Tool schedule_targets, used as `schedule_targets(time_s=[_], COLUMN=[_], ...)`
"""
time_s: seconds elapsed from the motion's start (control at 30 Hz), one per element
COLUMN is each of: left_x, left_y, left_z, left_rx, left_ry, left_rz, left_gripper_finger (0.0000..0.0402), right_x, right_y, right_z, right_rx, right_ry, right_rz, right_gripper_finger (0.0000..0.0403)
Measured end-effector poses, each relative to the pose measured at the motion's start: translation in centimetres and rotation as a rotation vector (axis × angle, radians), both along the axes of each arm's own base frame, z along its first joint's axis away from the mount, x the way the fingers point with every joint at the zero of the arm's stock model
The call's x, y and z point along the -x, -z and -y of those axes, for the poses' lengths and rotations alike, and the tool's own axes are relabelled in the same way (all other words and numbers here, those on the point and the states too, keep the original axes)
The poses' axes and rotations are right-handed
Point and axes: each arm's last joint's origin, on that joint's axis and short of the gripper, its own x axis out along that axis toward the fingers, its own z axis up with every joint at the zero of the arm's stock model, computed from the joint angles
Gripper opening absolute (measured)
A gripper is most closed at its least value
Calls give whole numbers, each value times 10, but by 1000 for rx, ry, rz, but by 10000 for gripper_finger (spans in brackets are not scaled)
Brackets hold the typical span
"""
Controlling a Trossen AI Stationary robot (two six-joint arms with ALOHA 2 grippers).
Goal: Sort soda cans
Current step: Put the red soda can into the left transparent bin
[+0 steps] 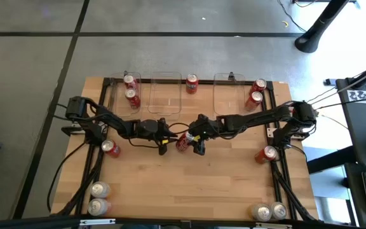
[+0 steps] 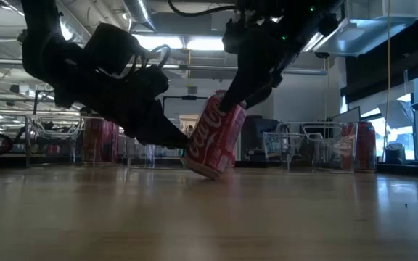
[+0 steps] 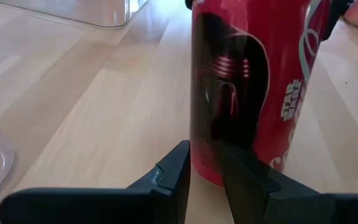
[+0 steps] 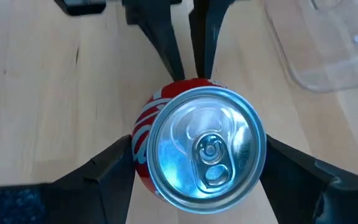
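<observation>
A red soda can with dark markings stands tilted at the middle of the table, its bottom edge on the wood. My right gripper is shut on it near its silver top. My left gripper comes in low from the table's left. Its fingers are shut to a narrow slit, with the tips at the can's lower wall. In the high view the can lies between my left gripper and my right gripper. My left gripper meets the can's lower wall with the tips of its shut fingers. It comes from the table's left, slanting slightly down. My right gripper pinches the can's wall just under the top rim between its two fingers, one on each side. They slant down from the table's right. The can leans with its top toward the right and its bottom edge on the table.
Clear bins stand along the far edge. Red cans stand far left, far middle and far right. Red cans stand at left and right. Silver cans stand near left and near right.
</observation>
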Motion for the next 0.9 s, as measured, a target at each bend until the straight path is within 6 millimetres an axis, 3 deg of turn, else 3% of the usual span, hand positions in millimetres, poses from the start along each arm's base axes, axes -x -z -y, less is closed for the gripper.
schedule_targets(time_s=[0.53,0.77,0.9], left_x=[1,6,11], left_y=[3,-6,-19], left_z=[0,-2,-1], left_rx=[-16,-43,-71], left_ry=[11,17,32], left_rz=[-29,-70,-74], left_gripper_finger=[80,81,108], right_x=[-11,-13,-13], right_y=[2,4,4], right_z=[-4,-5,-5], right_rx=[9,-12,-11], right_ry=[-57,-73,-76], right_rz=[94,92,93], right_gripper_finger=[279,280,281])
